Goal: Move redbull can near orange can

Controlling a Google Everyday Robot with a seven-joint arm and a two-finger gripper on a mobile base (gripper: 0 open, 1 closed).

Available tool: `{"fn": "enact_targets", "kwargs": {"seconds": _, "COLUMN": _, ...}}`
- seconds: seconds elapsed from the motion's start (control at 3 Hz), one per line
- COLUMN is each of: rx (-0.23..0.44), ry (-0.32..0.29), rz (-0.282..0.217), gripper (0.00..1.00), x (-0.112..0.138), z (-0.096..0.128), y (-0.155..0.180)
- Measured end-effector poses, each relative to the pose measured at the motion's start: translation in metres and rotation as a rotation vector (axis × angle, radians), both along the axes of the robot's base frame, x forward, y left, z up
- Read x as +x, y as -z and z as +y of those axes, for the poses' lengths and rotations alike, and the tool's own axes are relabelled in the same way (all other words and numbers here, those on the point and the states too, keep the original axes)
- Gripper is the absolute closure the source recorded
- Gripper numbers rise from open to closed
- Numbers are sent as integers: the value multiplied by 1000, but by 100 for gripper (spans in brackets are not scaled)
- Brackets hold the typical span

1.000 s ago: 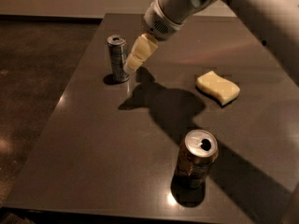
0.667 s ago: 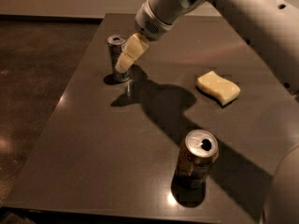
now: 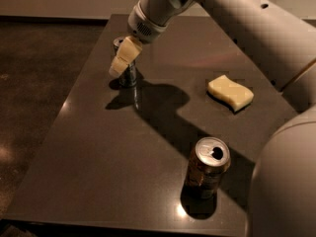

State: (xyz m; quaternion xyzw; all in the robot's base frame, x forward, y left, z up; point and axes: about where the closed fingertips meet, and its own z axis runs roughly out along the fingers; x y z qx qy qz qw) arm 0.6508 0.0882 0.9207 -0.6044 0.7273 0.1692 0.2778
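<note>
redbull can [image 3: 130, 76] upright behind gripper [image 3: 118, 68], orange can [image 3: 206, 169] upright, well apart

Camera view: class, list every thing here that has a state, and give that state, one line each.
Slim silver can: upright, standing on the table, far left part.
Orange can: upright, top opened, near the front edge.
Sponge: lying flat, right side, apart from both cans.
Gripper: lowered against the slim silver can's upper part.
</note>
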Motion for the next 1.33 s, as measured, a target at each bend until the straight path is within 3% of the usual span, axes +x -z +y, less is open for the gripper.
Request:
{"fn": "enact_targets", "kwargs": {"seconds": 0.33, "rx": 5, "ry": -7, "rz": 8, "gripper": 16, "x": 1, "z": 2, "y": 0}}
{"fn": "enact_targets", "kwargs": {"seconds": 0.67, "rx": 16, "ry": -15, "rz": 10, "gripper": 40, "x": 1, "z": 1, "y": -3}}
{"fn": "enact_targets", "kwargs": {"seconds": 1.33, "rx": 64, "ry": -68, "rz": 6, "gripper": 87, "x": -13, "z": -21, "y": -21}}
